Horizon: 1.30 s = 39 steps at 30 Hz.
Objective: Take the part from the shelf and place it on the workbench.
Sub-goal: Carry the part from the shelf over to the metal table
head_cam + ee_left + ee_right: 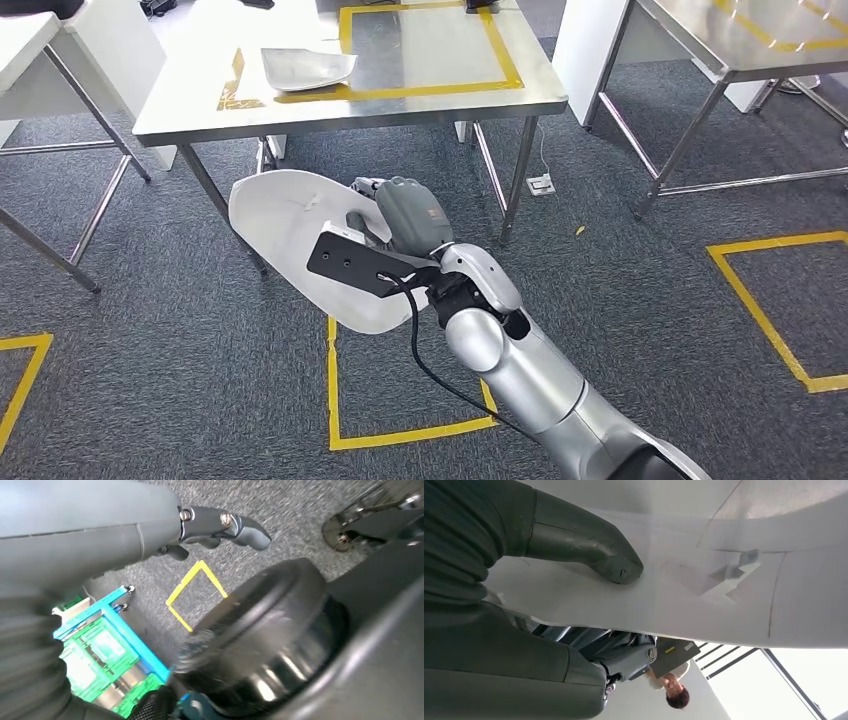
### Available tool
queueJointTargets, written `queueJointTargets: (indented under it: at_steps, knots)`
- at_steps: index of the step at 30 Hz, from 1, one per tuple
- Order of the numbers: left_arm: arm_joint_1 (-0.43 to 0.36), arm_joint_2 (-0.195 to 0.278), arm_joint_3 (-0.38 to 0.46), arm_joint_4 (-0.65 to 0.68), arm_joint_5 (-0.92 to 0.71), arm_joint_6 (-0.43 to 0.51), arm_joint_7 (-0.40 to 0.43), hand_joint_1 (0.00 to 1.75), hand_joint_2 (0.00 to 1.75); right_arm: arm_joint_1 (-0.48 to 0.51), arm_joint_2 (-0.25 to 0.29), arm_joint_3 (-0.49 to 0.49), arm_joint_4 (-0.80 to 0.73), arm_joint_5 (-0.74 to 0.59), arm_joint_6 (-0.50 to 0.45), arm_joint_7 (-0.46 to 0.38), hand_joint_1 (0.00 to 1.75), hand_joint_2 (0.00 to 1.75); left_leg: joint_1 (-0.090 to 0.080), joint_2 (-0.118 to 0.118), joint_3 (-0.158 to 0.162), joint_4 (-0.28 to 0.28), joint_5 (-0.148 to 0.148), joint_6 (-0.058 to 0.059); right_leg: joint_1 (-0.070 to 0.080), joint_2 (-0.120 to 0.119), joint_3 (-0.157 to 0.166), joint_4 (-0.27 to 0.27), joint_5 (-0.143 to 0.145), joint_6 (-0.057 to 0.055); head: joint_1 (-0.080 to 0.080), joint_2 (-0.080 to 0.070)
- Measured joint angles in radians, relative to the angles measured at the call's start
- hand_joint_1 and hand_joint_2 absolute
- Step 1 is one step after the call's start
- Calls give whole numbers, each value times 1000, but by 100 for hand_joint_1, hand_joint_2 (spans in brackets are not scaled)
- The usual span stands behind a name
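Step in hand: I judge this to be the carry, bringing the part (285, 225) to the workbench (190, 95), with the set-down not yet done.
Right hand: my right hand (405, 215), centre of the head view, holds the white curved part; in the right wrist view the thumb (616, 567) presses flat on its pale face, with darker fingers beneath its edge.
Left hand: the left hand (220, 527), upper middle of the left wrist view, grips nothing, its fingers curled loosely above the carpet; I cannot tell how far they are parted.
Part position: it sits left of centre in the head view, over the carpet, below the workbench's front edge and apart from it.
Workbench: a similar white piece (305, 68) lies near the left side of the yellow taped frame (425, 50), top centre.
How I would do it well: raise the part above the table edge before moving forward, keep it level so the broad shell does not slip, and aim for bare steel inside the tape, away from the other piece.
Risk: the shell's far rim could catch the table edge or leg.
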Motion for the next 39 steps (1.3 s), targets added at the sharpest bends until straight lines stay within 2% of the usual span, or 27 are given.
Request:
queueJointTargets:
  at_steps: [3, 5, 6, 8, 9, 10, 11, 13, 14, 15, 18, 20, 22, 24, 25, 26, 28, 29, 30, 31, 34, 35, 36, 37, 39]
  knots:
    - [-1, 0, 0, 0, -5, 0, 2, 0, 175, -16, 4, 0, -15, 2, 0, 8, 175, 175, -2, -1, 2, -7, 1, 18, -6, -1, 4, -10, 5, 22, 0, 0]
    - [-3, -1, 0, 0, -6, 0, 2, 0, 175, -26, 8, 0, -21, 3, 0, 11, 175, 175, 5, 0, 9, -20, 7, 29, -6, 5, -7, 18, -15, 36, 2, 0]
    - [-3, -2, 0, 0, -7, 0, 2, 0, 175, -29, 9, 0, -22, 3, 1, 12, 175, 175, 8, 0, 11, -24, 10, 32, -8, 10, -28, 64, -40, 41, 4, 0]
    - [-3, -2, 0, 0, -7, 0, 1, 0, 175, -32, 9, 0, -22, 3, 4, 15, 175, 175, 9, -1, 10, -25, 10, 35, -15, 15, -92, 190, -96, 48, 6, 0]
    - [-3, -2, 0, 1, -7, 0, 0, 0, 175, -32, 8, 0, -22, 2, 5, 17, 175, 175, 9, -3, 9, -24, 10, 35, -19, 15, -117, 236, -108, 52, 6, 0]
    - [-3, -2, 0, 1, -7, 0, -1, 0, 175, -32, 8, 0, -21, 2, 6, 18, 175, 175, 10, -5, 8, -22, 9, 33, -23, 15, -127, 250, -101, 55, 6, 0]
    - [-3, -2, 0, 1, -7, 0, -1, 0, 175, -32, 8, 0, -21, 2, 6, 19, 175, 175, 13, -7, 8, -19, 6, 30, -27, 15, -117, 223, -76, 58, 6, 0]
    - [-3, -1, 0, 1, -7, 0, -2, 0, 175, -34, 8, 1, -21, 0, 6, 22, 175, 175, 18, -12, 7, -8, -1, 18, -36, 17, -58, 99, -14, 66, 6, 0]
    - [-4, 0, 0, 1, -7, 0, -3, 0, 175, -34, 8, 1, -21, 0, 6, 24, 175, 175, 19, -15, 5, -1, -7, 9, -38, 20, -33, 45, 4, 66, 7, 0]
    - [-4, 2, 0, 1, -7, 0, -4, 0, 175, -34, 9, 1, -21, 0, 6, 26, 175, 175, 18, -17, 3, 4, -11, 2, -38, 23, -19, 15, 8, 63, 7, 0]
    - [-4, 4, 0, 0, -7, 0, -8, 0, 175, -34, 9, 2, -21, 0, 5, 32, 175, 175, 18, -18, 3, 1, -18, -19, -33, 25, -15, 7, 0, 38, 8, 0]
    - [-4, 4, 0, 0, -8, 0, -8, 0, 175, -36, 10, 2, -21, -1, 4, 33, 175, 175, 21, -13, -6, 28, -33, -29, -34, 23, -4, 3, -4, 23, 5, 0]
    - [-4, 5, 0, 0, -8, 0, -9, 0, 175, -37, 10, 2, -20, -1, 4, 35, 175, 175, 21, -8, -59, 129, -71, -34, -33, 21, 9, 1, -12, 11, 1, 0]
    - [-2, 5, 1, 0, -8, 0, -10, 0, 175, -35, 10, 2, -17, -2, 4, 36, 175, 175, 21, -8, -134, 249, -102, -34, -29, 20, 20, 2, -24, 6, 1, 0]
    - [-1, 5, 1, 1, -8, 0, -11, 0, 175, -34, 10, 2, -15, -2, 4, 37, 175, 175, 21, -8, -157, 275, -95, -33, -27, 20, 27, 2, -31, 5, 1, 0]
    - [0, 5, 1, 1, -8, 0, -12, 0, 175, -33, 10, 3, -13, -3, 3, 38, 175, 175, 20, -8, -160, 262, -68, -29, -26, 21, 36, 2, -39, 5, 1, 0]
    - [2, 6, 2, 1, -8, 0, -15, 0, 175, -34, 11, 3, -11, -4, 3, 40, 175, 175, 17, -5, -120, 149, 15, -19, -26, 21, 58, 1, -57, 9, 1, 0]
    - [3, 7, 3, 1, -9, 0, -16, 0, 175, -34, 11, 3, -10, -4, 2, 41, 175, 175, 13, -2, -92, 90, 41, -14, -25, 21, 67, -1, -67, 14, 1, 0]
    - [4, 7, 4, 1, -9, 0, -16, 0, 175, -35, 11, 3, -10, -5, 0, 42, 175, 175, 9, 1, -69, 46, 48, -8, -24, 21, 73, -3, -74, 20, 1, 0]
    - [5, 7, 6, 1, -9, 0, -17, 0, 175, -35, 11, 3, -9, -6, -1, 43, 175, 175, 6, 3, -56, 22, 41, -2, -23, 20, 79, -6, -77, 26, 1, 0]
    - [8, 7, 9, 1, -9, 0, -18, 0, 175, -35, 10, 4, -9, -8, -6, 44, 175, 175, 5, -1, -31, -3, 16, 18, -22, 19, 91, 0, -74, 43, 3, 0]
    - [9, 7, 9, 1, -9, 0, -18, 0, 175, -36, 10, 5, -9, -9, -7, 44, 175, 175, 6, -3, -20, -8, 11, 24, -22, 19, 80, 22, -74, 45, 5, 0]
    - [9, 6, 9, 1, -9, 0, -19, 0, 175, -37, 10, 6, -9, -10, -8, 44, 175, 175, 7, -5, -7, -13, 6, 30, -23, 20, 55, 64, -77, 47, 7, 0]
    - [10, 6, 9, 1, -10, 0, -19, 0, 175, -36, 9, 6, -9, -10, -9, 44, 175, 175, 7, -6, 5, -17, -2, 33, -22, 21, 14, 124, -87, 49, 9, 0]
    - [10, 6, 9, 1, -10, 0, -19, 0, 175, -32, 7, 7, -8, -10, -9, 45, 175, 175, 6, -8, 28, -18, -22, 37, -21, 22, -85, 238, -125, 53, 10, 0]
